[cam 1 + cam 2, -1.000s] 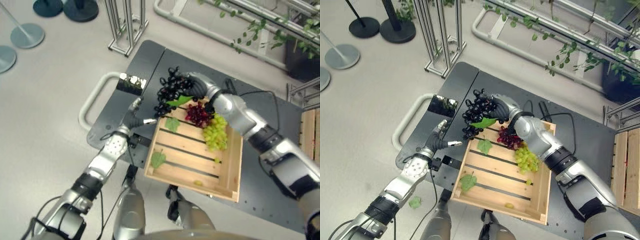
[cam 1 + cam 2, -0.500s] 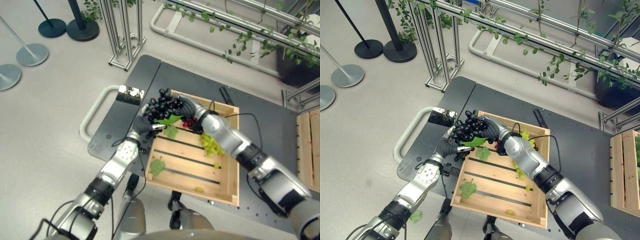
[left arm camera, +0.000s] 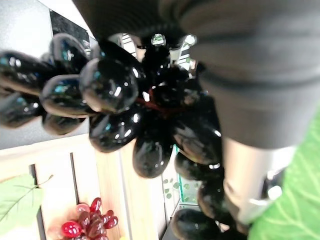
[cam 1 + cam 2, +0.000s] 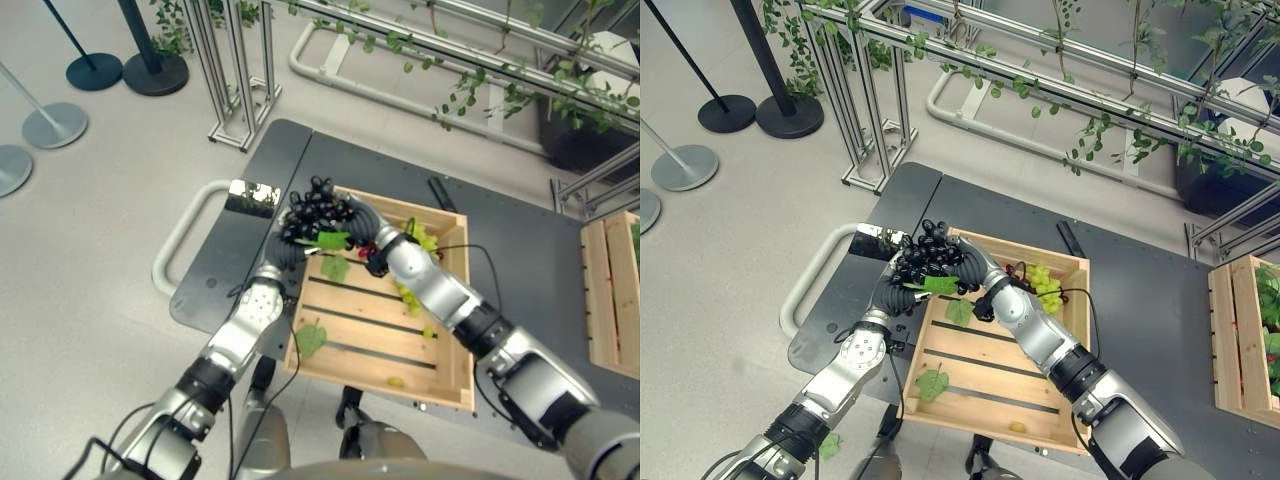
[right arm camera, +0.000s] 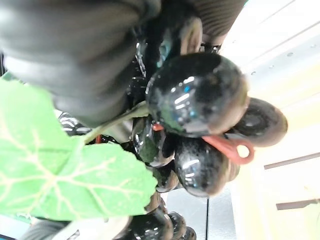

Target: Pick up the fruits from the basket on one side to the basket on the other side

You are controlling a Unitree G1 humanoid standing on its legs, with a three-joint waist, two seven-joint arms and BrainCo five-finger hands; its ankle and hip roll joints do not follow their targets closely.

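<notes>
Overhead, the right hand (image 4: 975, 272) clasps the black grapes (image 4: 927, 258), the left hand open beside them; a wrist view adds red grapes (image 3: 89, 226)

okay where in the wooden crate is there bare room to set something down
The crate's middle and near slats are mostly bare, bordered by a loose leaf at its left wall. The far end is crowded: black grapes between both hands, red grapes, green grapes.

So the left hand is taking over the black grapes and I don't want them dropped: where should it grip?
Probably from below and the left side, cupping the black grapes under their bulk: the right hand already covers the top by the green leaf, and the loose berries hang downward. The left hand sits right underneath.
</notes>
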